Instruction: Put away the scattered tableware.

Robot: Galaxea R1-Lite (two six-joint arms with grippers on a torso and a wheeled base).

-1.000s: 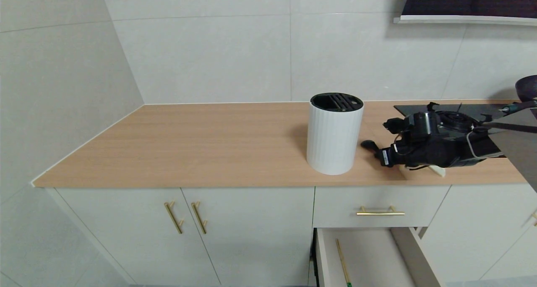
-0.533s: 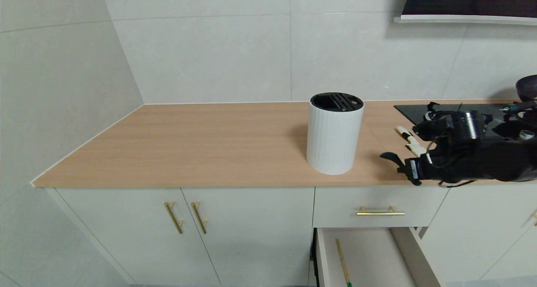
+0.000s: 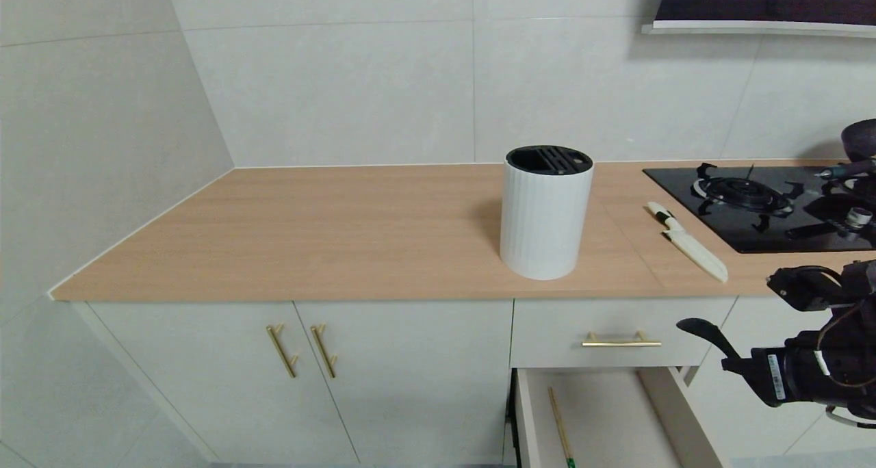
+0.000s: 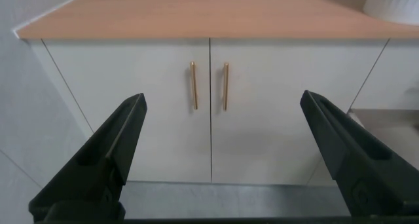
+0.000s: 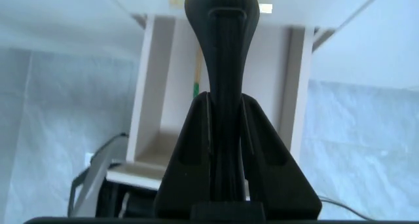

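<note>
A cream-bladed knife [image 3: 686, 241] lies on the wooden countertop [image 3: 342, 228] between the white ribbed knife holder [image 3: 545, 211] and the stove [image 3: 753, 204]. My right gripper [image 3: 697, 329] hangs out past the counter's front edge, in front of the drawers, shut on a long black object; in its wrist view the right gripper [image 5: 220, 11] hovers above the open drawer [image 5: 160, 126]. A single chopstick [image 3: 560, 428] lies in that drawer, and the chopstick [image 5: 196, 86] shows again from the right wrist. My left gripper [image 4: 222, 152] is open and empty, low in front of the cabinet doors [image 4: 209, 112].
The open drawer [image 3: 650, 413] juts out under a closed drawer with a gold handle [image 3: 621, 345]. Dark cookware [image 3: 859, 139] stands at the stove's far right. A range hood [image 3: 759, 6] hangs above. Tiled walls close off the back and left.
My right gripper has pulled back from beside the knife on the counter and moved out past the counter edge to the right. The knife now lies uncovered in the same place.
</note>
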